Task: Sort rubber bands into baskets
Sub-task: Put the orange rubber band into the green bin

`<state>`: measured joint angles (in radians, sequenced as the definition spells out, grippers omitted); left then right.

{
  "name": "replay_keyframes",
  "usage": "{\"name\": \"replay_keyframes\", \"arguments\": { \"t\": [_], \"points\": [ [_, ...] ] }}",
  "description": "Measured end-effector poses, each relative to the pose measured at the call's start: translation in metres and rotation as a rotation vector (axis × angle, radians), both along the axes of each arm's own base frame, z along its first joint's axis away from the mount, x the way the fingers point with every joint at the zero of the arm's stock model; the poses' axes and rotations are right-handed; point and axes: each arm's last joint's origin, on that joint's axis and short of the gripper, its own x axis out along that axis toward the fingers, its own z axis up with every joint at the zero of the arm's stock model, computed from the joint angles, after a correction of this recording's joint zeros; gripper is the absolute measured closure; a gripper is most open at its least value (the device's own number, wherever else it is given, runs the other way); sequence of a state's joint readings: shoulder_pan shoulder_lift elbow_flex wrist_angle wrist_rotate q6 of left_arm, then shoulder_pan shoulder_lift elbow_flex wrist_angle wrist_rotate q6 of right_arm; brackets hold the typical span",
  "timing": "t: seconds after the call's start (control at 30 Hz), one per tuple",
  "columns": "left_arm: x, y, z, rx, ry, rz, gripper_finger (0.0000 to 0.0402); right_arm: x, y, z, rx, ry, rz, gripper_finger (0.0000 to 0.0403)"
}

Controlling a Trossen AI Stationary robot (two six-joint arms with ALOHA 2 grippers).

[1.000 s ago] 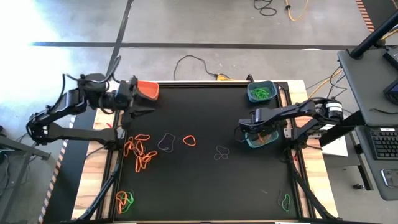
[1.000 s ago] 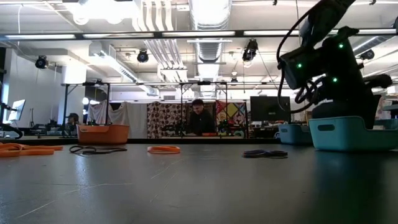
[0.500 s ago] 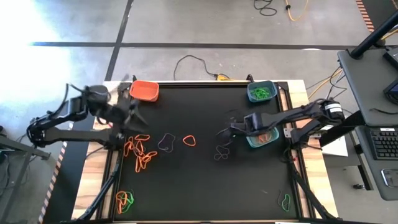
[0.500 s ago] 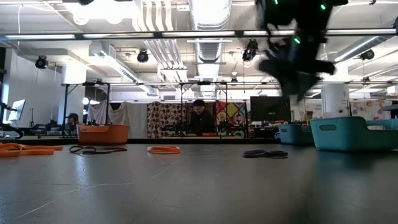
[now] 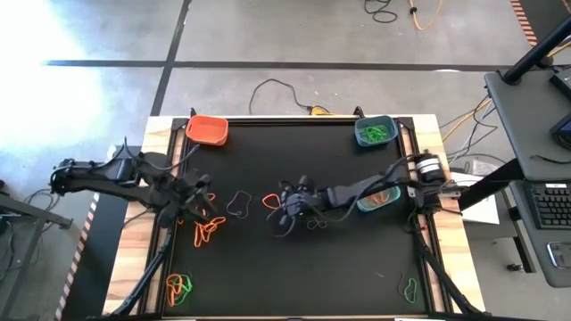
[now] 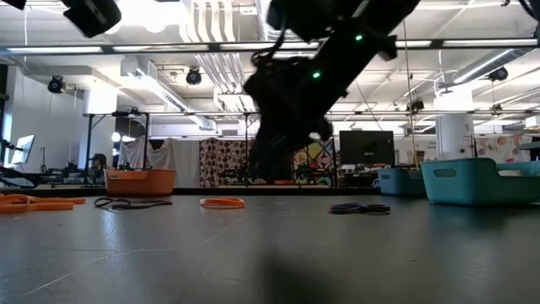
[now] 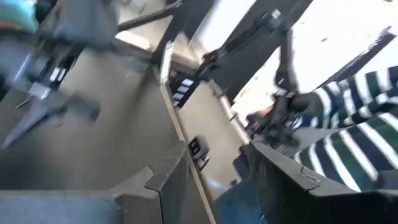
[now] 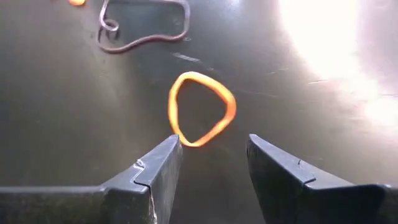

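Both arms have moved since a second ago: the right gripper now hangs with fingers apart and empty over a lone orange band mid-table, beside a dark band; the left gripper sits above the orange pile, grip unclear

You've got a black table top with pale wood edges. The baskets: an orange basket at one far corner, a dark teal basket with green bands inside, and a lighter teal basket. In the right wrist view a single orange loop glows against the dark surface, with a dark brownish loop beyond it. There's an orange cluster by the left arm, an orange-and-green bunch near the front, and a green band alone. A striped green-and-white sleeve shows too.
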<state>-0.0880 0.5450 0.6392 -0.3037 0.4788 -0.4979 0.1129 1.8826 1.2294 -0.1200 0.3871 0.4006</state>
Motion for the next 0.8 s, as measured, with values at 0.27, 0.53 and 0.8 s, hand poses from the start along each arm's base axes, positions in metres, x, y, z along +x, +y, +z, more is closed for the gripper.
{"name": "replay_keyframes", "arguments": {
  "t": [0.27,0.53,0.8],
  "points": [
    [-0.006,0.000,-0.020,-0.098,-0.036,0.012,0.0248,0.040,-0.012,-0.031,0.053,0.037,0.013,0.0220],
    [-0.005,0.002,-0.029,-0.126,-0.015,0.086,0.0248,0.060,-0.017,-0.040,0.099,0.053,0.023,0.0156],
    [-0.004,0.003,-0.029,-0.112,-0.024,0.111,0.0248,0.057,-0.024,-0.044,0.064,0.122,0.047,0.0143]
  ]
}}
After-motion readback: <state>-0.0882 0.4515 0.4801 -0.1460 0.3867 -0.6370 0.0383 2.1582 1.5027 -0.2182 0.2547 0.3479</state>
